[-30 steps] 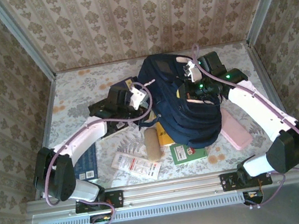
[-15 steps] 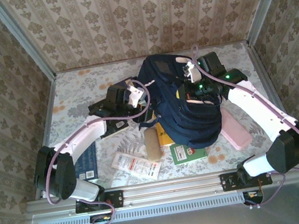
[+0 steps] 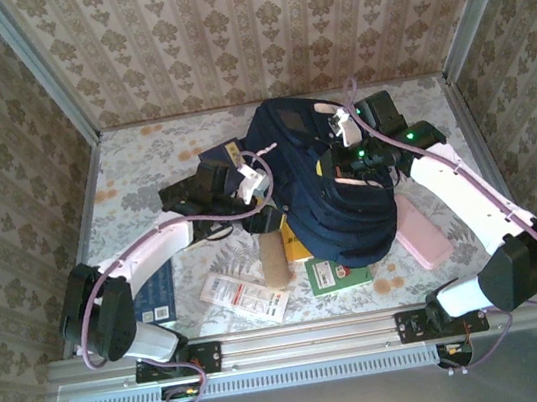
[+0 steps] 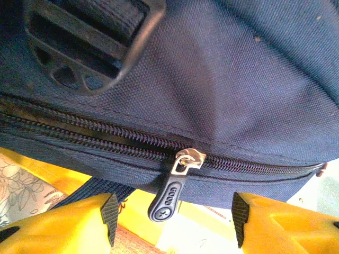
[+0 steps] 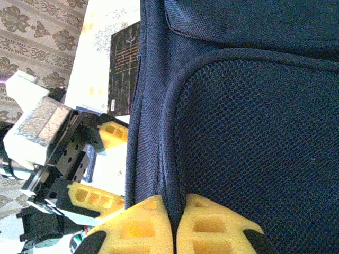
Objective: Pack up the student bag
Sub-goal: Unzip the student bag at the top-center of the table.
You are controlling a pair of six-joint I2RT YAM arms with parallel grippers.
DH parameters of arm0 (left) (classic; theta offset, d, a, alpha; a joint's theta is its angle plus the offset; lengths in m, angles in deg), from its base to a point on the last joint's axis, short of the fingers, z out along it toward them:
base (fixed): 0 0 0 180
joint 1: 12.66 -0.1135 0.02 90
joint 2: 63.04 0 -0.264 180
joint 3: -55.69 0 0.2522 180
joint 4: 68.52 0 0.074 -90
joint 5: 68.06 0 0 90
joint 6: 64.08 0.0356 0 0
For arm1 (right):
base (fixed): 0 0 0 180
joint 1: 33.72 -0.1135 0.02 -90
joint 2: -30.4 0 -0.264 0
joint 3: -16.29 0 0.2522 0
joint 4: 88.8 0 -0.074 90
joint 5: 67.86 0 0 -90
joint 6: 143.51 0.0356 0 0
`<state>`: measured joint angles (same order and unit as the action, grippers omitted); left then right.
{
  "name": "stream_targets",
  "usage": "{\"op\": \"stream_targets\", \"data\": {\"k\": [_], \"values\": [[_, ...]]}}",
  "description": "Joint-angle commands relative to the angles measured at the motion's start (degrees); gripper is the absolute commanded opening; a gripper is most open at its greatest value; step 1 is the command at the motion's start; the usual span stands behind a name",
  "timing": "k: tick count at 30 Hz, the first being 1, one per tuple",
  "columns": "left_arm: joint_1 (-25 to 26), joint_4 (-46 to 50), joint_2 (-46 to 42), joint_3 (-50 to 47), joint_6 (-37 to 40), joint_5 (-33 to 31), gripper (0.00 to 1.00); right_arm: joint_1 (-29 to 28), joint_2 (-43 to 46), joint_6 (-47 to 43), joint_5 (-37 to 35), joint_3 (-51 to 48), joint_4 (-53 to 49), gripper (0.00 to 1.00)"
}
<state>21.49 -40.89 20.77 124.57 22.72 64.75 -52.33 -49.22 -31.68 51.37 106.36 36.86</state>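
The student bag (image 3: 333, 191) lies toward the far right of the tabletop (image 3: 141, 159), its navy body the largest thing there, with a pale-trimmed patch near its top end.

The right gripper (image 5: 174, 209) is on the bag's upper face. Its two yellow fingers are pressed together on a raised seam of navy fabric at the edge of a mesh panel, so it is clamped on the bag itself.

The left gripper (image 4: 175, 211) is at the bag's left flank with its fingers apart. A partly open zipper line runs across the fabric just above them. The dark zipper pull (image 4: 168, 196) hangs down into the gap between the two fingers, and neither finger touches it. A black plastic buckle (image 4: 90, 42) sits on the fabric above the zipper.

A yellow book (image 3: 295, 242) sticks out from under the bag's near-left edge. A tan cardboard roll (image 3: 273, 259) lies just beside the book, on the side away from the bag. A green book (image 3: 335, 275) shows at the bag's near edge, partly tucked beneath it. A pink case (image 3: 423, 230) lies against the bag's right side, by the right arm. A dark book (image 3: 217, 158) lies just left of the bag's far end. Farther out on the bag's near-left side are a white packet (image 3: 245, 298) and a blue book (image 3: 156, 294), the latter partly under the left arm.
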Motion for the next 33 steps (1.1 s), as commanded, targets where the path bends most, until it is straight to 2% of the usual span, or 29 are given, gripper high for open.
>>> {"op": "stream_targets", "data": {"k": [1,10,18,21,33], "values": [[1.06,2.02,2.22,0.32,3.17,2.95,0.59,-0.16,1.57,-0.22,5.40,3.34,2.92,0.00],[1.44,3.33,4.87,4.62,4.31,-0.33,0.50,-0.11,1.57,0.95,7.53,2.10,5.00,0.00],[2.43,3.92,3.97,5.50,6.16,-3.07,0.13,-0.11,1.59,0.99,5.95,1.28,5.12,0.00],[3.56,4.75,2.48,5.01,6.65,-3.68,0.03,-0.12,1.40,1.02,3.61,1.30,4.55,0.00],[9.33,9.45,-2.72,4.09,7.23,-9.01,0.00,-2.06,-2.60,2.46,-3.52,2.52,3.34,0.00]]}}
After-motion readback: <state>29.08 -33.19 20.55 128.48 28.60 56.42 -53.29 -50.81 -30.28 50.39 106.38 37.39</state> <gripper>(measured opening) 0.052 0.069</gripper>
